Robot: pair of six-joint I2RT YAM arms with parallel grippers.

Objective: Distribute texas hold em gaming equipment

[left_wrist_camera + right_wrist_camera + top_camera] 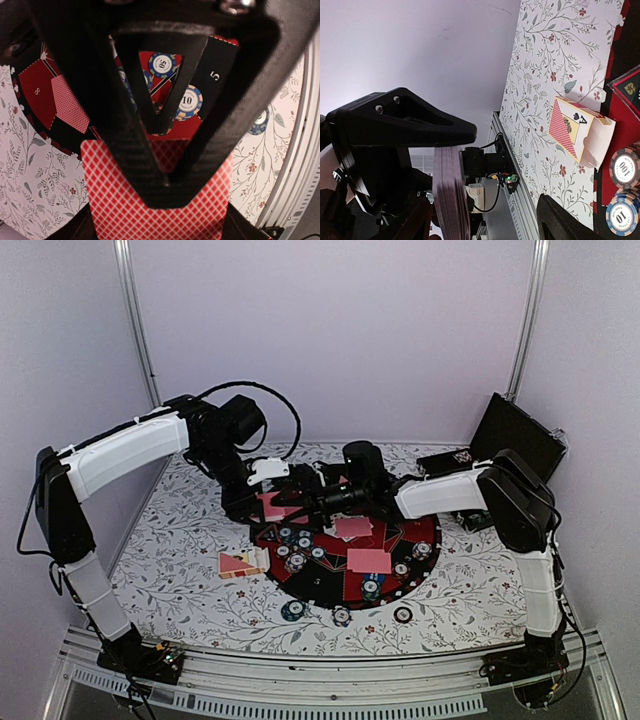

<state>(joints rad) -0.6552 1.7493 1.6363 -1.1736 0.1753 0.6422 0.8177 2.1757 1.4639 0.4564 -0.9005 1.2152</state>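
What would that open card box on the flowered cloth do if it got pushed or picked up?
The card box lies flat, so it would probably slide rather than tip or roll. It looks like thin cardboard with its end open and seemingly empty, so it is likely very light and easy to crush if squeezed.

Table [180,570], covered in a floral-printed cloth. A round red-and-black mat [330,588] is lying at its centre. An open card box [243,563] is resting just beside the mat's left edge. Three poker chips [293,611] are sitting off the mat near the front edge. A black hinged case [515,435] is standing open at the far right corner.
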